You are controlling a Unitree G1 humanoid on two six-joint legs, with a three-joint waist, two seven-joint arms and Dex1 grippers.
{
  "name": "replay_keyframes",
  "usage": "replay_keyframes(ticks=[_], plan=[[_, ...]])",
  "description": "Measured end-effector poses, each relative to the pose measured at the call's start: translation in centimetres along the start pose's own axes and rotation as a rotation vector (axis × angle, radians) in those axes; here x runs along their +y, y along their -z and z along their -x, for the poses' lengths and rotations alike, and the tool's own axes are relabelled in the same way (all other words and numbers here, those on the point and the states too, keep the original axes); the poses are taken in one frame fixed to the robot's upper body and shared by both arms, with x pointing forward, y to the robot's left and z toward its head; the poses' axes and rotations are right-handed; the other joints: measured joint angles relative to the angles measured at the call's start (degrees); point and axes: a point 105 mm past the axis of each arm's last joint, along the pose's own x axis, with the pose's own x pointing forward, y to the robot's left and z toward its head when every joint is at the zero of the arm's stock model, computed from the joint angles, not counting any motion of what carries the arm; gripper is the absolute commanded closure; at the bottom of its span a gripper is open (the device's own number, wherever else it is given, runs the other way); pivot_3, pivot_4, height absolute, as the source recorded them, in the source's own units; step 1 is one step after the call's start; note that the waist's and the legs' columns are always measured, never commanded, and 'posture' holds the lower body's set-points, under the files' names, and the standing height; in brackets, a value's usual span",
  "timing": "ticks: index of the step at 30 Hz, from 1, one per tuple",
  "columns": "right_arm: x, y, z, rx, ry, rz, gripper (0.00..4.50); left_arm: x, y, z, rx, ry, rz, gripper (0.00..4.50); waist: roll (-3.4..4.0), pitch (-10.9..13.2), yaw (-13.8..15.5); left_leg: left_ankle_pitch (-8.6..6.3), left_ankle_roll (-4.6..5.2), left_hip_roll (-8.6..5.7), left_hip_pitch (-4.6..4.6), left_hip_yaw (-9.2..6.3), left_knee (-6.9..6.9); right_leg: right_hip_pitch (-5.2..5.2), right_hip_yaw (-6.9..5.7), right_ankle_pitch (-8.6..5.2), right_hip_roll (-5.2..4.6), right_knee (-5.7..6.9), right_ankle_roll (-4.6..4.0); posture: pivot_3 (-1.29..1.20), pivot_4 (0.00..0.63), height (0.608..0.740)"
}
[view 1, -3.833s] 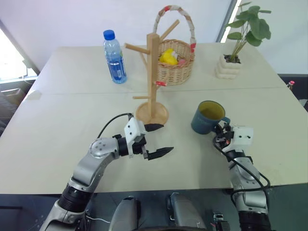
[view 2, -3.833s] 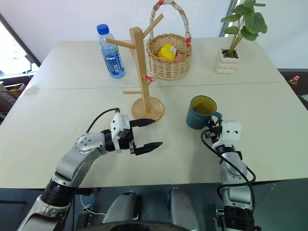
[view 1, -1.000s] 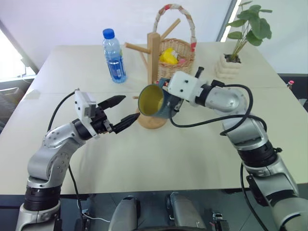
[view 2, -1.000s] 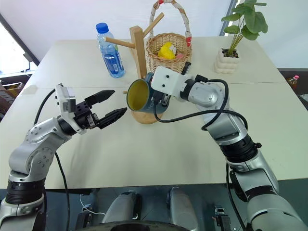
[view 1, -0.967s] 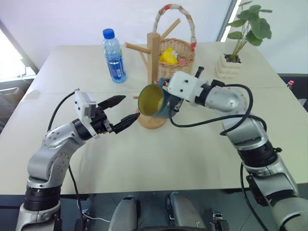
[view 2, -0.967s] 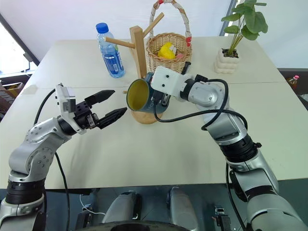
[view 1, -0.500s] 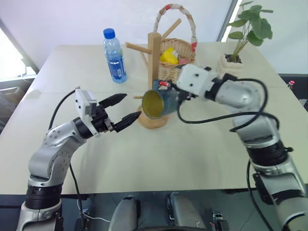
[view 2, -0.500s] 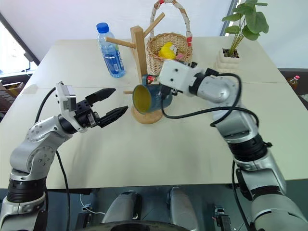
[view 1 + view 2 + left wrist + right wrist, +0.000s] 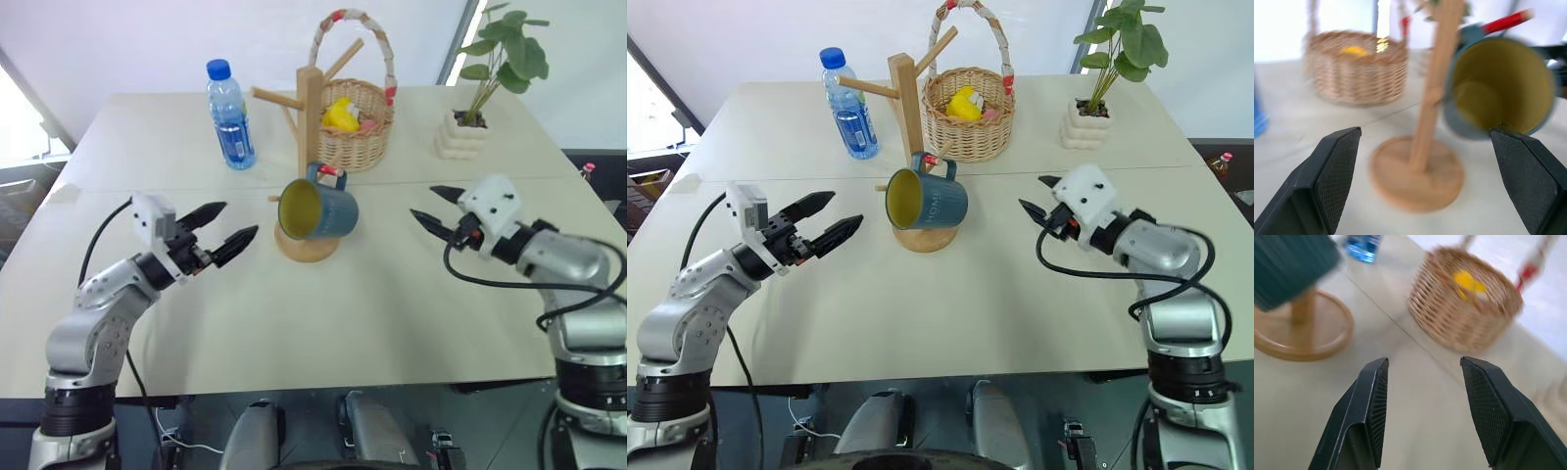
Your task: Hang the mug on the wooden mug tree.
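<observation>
The mug point(image 9: 927, 202) hangs by its handle on the tree point(image 9: 911, 137); both grippers, left point(image 9: 826, 227) and right point(image 9: 1038, 197), flank the tree, jaws wide, empty.

Scene evenly and brightly lit; backdrop washed out beyond the jaws. Soft shadows cast on the surface point(image 9: 323, 313). Wrist views motion-blurred, basket point(image 9: 1464, 303) smeared.

Your left gripper point(image 9: 223, 223) and right gripper point(image 9: 432, 206) both hang above the table with fingers spread and empty, arms bent at either side, fingertips pointing inward toward each other.
</observation>
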Motion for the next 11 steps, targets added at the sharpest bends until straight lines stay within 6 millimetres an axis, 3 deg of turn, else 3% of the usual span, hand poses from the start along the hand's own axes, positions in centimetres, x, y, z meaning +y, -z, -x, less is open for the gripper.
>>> replay_keyframes(ticks=[3,11], plan=[[0.1,3.2,-0.1,0.007,0.081,-0.150,2.10,2.3,2.3,1.5,0.023,-0.177,0.032,0.00,0.01,0.01,0.07,0.00,0.00,0.00,-0.03,0.00,0.00,-0.04,0.00,0.00,0.00,0.01,0.00,0.00,0.150,0.740],[0.0,5.6,0.0,0.004,0.116,-0.221,2.10,4.4,5.0,4.4,0.083,-0.387,0.013,0.00,0.01,0.01,0.18,0.00,-0.01,-0.01,-0.03,0.00,0.00,-0.03,0.00,0.00,-0.02,0.01,0.00,0.00,0.150,0.740]])
